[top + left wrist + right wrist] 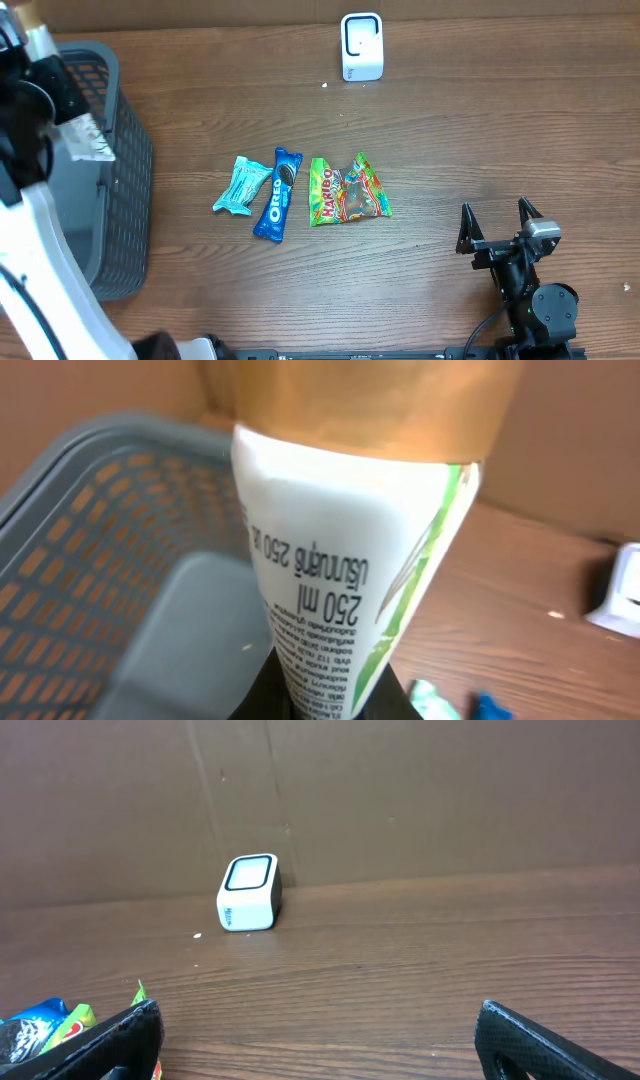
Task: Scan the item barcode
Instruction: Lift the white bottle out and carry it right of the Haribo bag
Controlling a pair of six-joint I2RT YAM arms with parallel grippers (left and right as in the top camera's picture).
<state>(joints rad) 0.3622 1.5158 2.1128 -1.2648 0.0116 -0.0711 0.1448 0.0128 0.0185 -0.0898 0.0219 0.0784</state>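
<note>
The white tube [350, 560] fills your left wrist view, pinched tight in the left fingers [262, 702] above the basket [120, 200] at nine o'clock. Swing it to the scanner [361, 45] at twelve o'clock, barcode facing its window. Your right fingers [466, 228] gape empty.

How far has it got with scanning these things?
Done: nothing here shows a finished scan. In hand: the left jaws are shut on a white tube, held over the grey basket, away from the scanner. To do, probably: a teal wrapper, an Oreo pack and a Haribo bag lie on the table, and the right jaws stand open and empty.
</note>
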